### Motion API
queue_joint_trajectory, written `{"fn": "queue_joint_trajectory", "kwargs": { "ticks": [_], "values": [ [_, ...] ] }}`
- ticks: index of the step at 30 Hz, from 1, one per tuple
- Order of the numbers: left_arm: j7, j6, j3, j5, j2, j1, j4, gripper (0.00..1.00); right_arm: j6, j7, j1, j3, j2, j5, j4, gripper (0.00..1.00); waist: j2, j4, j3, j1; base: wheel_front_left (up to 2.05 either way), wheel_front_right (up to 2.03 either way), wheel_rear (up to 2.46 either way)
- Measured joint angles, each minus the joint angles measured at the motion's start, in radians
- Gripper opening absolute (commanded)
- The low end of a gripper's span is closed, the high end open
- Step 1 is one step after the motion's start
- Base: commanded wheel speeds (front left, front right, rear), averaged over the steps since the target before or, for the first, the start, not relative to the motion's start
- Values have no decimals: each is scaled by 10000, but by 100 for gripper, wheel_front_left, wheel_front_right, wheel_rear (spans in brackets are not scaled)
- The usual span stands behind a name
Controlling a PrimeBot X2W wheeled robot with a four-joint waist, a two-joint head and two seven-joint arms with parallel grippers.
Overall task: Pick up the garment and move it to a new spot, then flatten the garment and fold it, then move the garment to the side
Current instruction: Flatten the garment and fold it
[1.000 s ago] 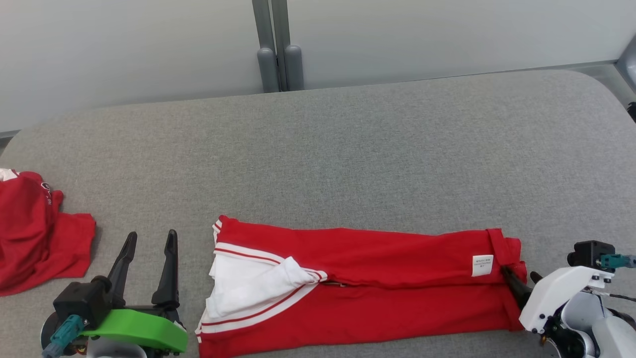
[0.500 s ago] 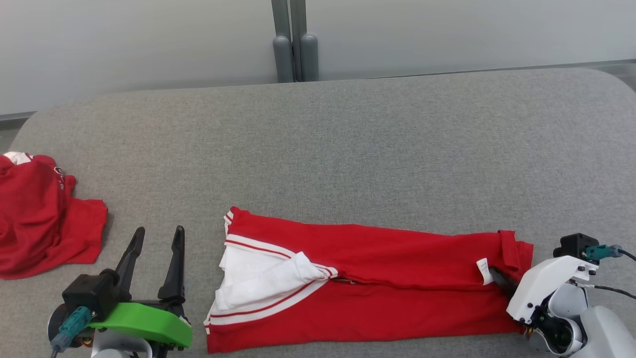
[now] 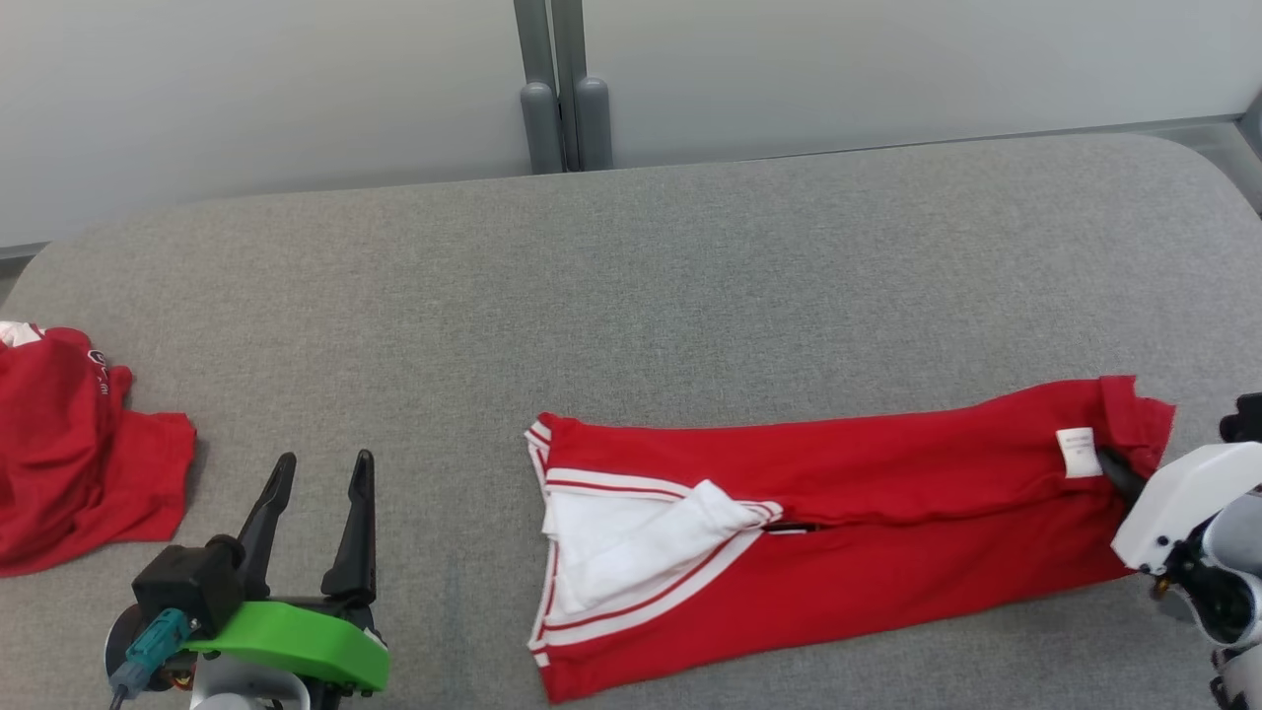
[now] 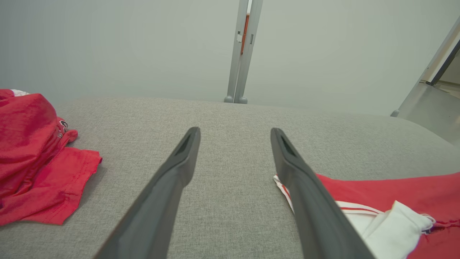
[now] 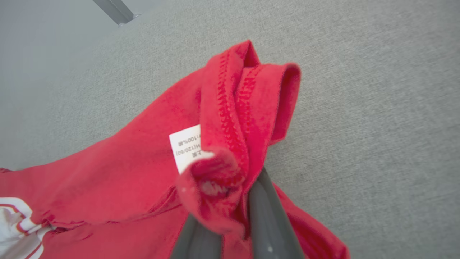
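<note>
The red garment (image 3: 838,513) is lying folded in a long strip on the grey pad (image 3: 690,276), reaching from the middle toward the robot's right side. The right gripper (image 3: 1114,467) is pinching the hem at the right end, just beside the white tag (image 3: 1077,452). In the right wrist view its two dark fingers (image 5: 267,219) are squeezing close together with a bunch of red cloth between them. That end is lifting a little while the rest is lying flat. The left gripper (image 3: 325,459) is waiting near the other end with its jaws standing wide apart, holding nothing and not touching the garment. The cloth is looking soft, thin and light, so it is likely going to sag and drag, not move like one stiff piece. Pulling on one end alone is probably going to twist the strip or undo the fold. The thick stitched hem is looking like a good place to hold, better than one thin layer. The white part (image 3: 631,537) at the far end is looking loose, so that end is probably needing a hold too. Another red pile (image 3: 69,463) is sitting well apart on the left.
</note>
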Motion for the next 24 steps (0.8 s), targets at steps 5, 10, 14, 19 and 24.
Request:
{"fn": "queue_joint_trajectory", "kwargs": {
  "ticks": [5,10,14,19,24],
  "values": [
    [0,-2,-48,-31,-15,24,113,100,-10,355,-51,-408,-399,-347,-562,0,0,-34,-122,0,0,0,0],
    [0,-2,-81,-75,-31,73,207,100,-8,1258,38,36,113,474,-2080,0,0,-37,-287,0,0,0,0],
    [36,8,-111,-92,-31,125,251,100,-10,1875,358,487,769,1220,-3465,0,0,-1,-433,0,0,0,0],
    [125,-12,-251,-102,-40,121,267,100,-10,2211,629,988,1624,1492,-4303,0,0,238,-499,0,0,0,0],
    [174,-13,-336,-88,-73,24,268,100,-10,2178,570,1699,2291,1522,-4090,0,0,707,-404,0,0,0,0]
  ]
}}
